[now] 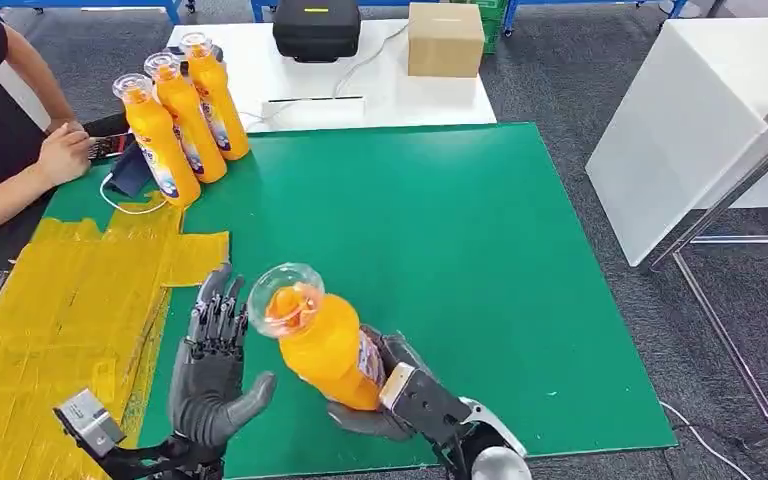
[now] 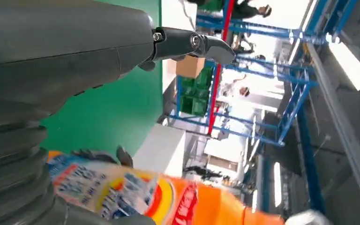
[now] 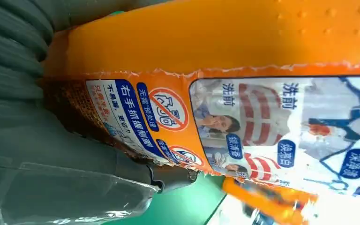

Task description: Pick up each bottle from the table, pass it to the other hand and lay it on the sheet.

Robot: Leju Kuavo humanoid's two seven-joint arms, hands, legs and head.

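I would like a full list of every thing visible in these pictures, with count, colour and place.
Orange plastic bottle with clear cap: one, held tilted above the green mat.
Standing orange bottles: three, in a row at the mat's far left corner.
Green mat: one, covering the table.
Yellow sheet: one, on the left.
Black case: one, on the white table behind.
Cardboard box: one, brown, beside the case.
Person's hand: one, far left.
Left hand: grey, fingers spread beside the held bottle.
Right hand: grey, gripping the held bottle.

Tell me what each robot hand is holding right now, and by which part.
The right hand grips an orange bottle around its lower body. The left hand holds nothing, fingers spread.
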